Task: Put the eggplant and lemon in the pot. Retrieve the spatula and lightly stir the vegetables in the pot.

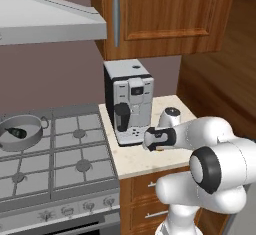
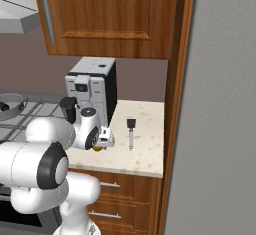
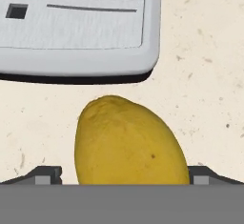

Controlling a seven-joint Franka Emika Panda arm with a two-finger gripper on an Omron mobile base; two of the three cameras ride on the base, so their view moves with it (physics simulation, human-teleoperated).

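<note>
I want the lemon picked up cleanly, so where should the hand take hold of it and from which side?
Grip the lemon across its short middle, coming straight down from above. It lies flat on the counter with its long axis running away from the hand, whose open fingertips already flank its widest part. The coffee machine's tray sits just beyond, so a top approach probably keeps clear.

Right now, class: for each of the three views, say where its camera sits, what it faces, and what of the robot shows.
Left base view: behind the arm's left, facing stove, pot holding the eggplant, coffee machine; arm lower right.
Right base view: behind the arm's right, facing the same coffee machine, counter, spatula; arm lower left.
Hand view: on the hand, looking down at the lemon between open fingertips.
</note>
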